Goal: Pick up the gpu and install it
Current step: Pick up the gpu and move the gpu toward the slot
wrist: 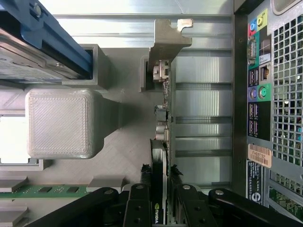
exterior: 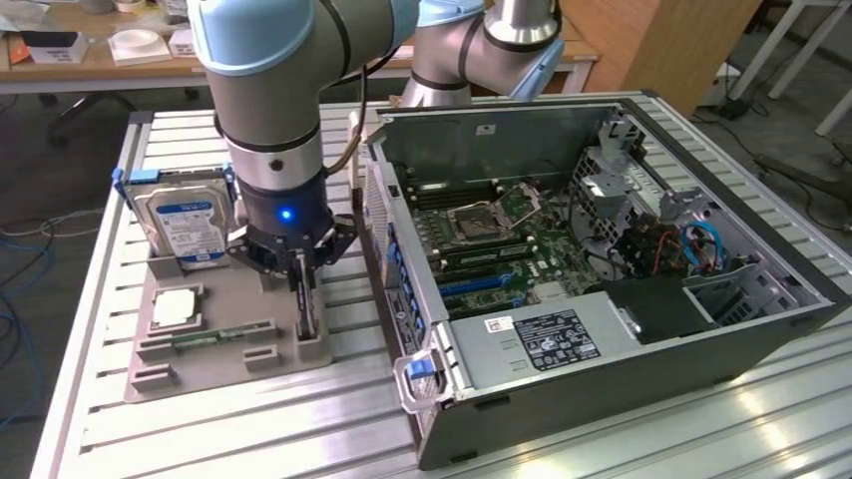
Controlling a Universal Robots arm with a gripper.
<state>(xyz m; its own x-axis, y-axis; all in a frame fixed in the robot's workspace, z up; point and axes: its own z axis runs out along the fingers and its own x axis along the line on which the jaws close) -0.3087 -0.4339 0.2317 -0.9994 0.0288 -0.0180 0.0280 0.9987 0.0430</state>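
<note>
The gpu [exterior: 309, 304] stands on edge in a slot of the grey holder tray [exterior: 213, 371], still seated there. My gripper [exterior: 301, 267] reaches straight down over it. In the wrist view the gpu [wrist: 161, 142] shows edge-on, with its silver end bracket [wrist: 166, 42] at the far end. My gripper [wrist: 161, 205] is shut on the card's upper edge, one black finger [wrist: 141, 208] pressed to each side. The open computer case [exterior: 600, 249] lies beside the tray at the exterior view's right, its motherboard slots [exterior: 473, 284] exposed.
The tray also carries a hard drive [exterior: 187, 220] with a blue-and-white label, a processor [exterior: 176, 307] and a memory stick [exterior: 211, 337]. The case's rear port panel [wrist: 262, 94] stands close beside the gpu. A grey printed block [wrist: 61, 123] rises on the other side.
</note>
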